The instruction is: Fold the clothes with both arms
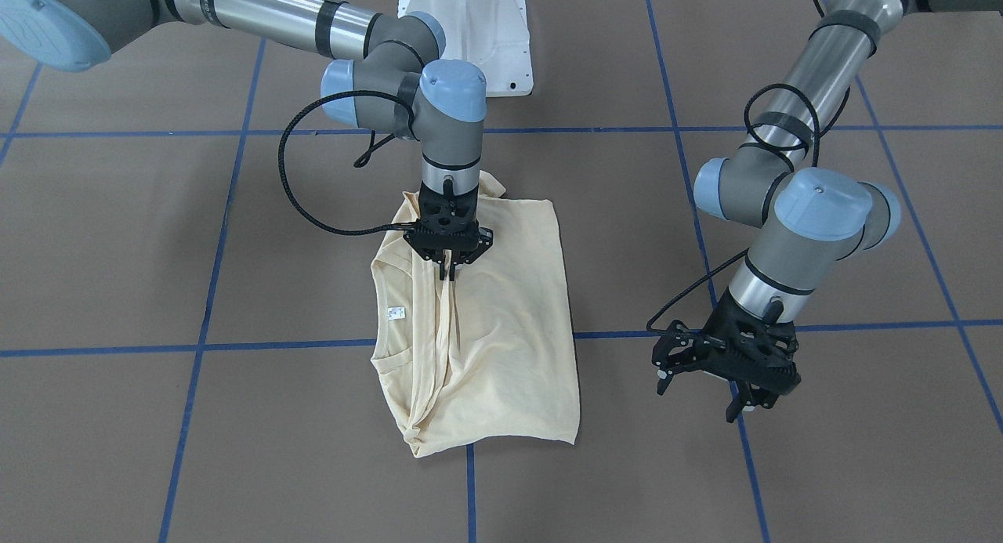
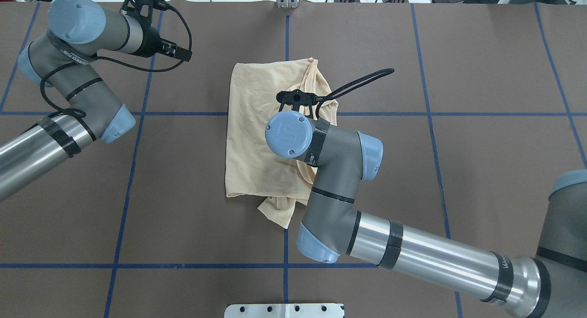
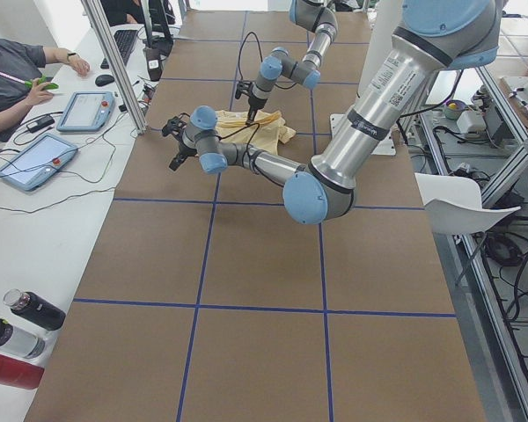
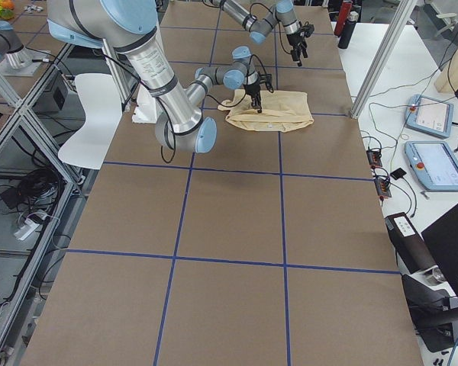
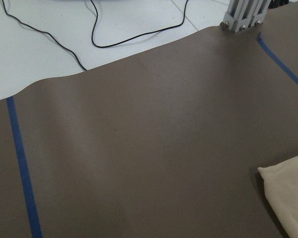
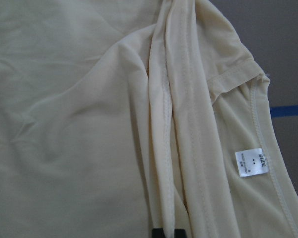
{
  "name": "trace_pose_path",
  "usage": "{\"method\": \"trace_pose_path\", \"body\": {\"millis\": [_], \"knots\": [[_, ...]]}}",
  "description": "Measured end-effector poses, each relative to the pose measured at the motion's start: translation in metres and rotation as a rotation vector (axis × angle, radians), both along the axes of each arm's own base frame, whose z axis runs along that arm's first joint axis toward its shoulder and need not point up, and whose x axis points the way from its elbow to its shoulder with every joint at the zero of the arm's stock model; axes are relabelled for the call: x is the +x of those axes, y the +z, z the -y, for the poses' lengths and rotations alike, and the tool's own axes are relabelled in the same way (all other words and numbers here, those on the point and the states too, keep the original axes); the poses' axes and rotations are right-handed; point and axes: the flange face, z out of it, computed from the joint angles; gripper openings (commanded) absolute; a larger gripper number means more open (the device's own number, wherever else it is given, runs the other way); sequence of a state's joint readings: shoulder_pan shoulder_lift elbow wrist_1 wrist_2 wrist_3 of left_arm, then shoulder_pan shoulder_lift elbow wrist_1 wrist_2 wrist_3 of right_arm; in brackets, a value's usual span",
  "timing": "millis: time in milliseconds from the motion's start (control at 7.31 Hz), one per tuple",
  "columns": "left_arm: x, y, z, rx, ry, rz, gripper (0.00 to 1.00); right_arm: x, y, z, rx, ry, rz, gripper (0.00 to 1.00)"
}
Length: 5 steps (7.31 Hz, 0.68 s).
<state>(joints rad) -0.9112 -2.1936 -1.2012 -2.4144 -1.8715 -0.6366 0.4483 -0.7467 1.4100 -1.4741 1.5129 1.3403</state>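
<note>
I see R gripper clenched on a raised fold of the cream T-shirt, which lies part-folded at centre of table. L gripper spread open, well apart from shirt.

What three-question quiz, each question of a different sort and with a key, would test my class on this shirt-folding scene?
1. True or false: the left arm's black two-finger gripper is clamped on the pale cream-yellow short-sleeved T-shirt.
2. Multiple choice: the right arm's black two-finger gripper is A) pinching a fold of the T-shirt, B) open over bare table, C) out of every view.
3. Fill in: the small white neck label shows close up in the ___ wrist view.
Key: 1 false, it hangs open over the brown table with blue tape lines, apart from the shirt; 2 A; 3 right.
</note>
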Motion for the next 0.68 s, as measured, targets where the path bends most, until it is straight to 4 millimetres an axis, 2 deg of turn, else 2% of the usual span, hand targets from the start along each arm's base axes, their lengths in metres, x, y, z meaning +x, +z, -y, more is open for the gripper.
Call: {"method": "trace_pose_path", "body": {"millis": [274,547,684], "knots": [[0.000,0.000,0.000,-0.003,-0.001,-0.002,1.00,0.028,0.022,0.002,0.028,-0.018,-0.017,0.14],[0.004,0.000,-0.002,-0.017,-0.004,-0.011,1.00,0.059,0.059,-0.006,0.049,-0.042,-0.044,0.15],[0.005,0.000,-0.003,-0.020,-0.004,-0.013,1.00,0.066,0.075,-0.009,0.049,-0.047,-0.059,0.47]]}}
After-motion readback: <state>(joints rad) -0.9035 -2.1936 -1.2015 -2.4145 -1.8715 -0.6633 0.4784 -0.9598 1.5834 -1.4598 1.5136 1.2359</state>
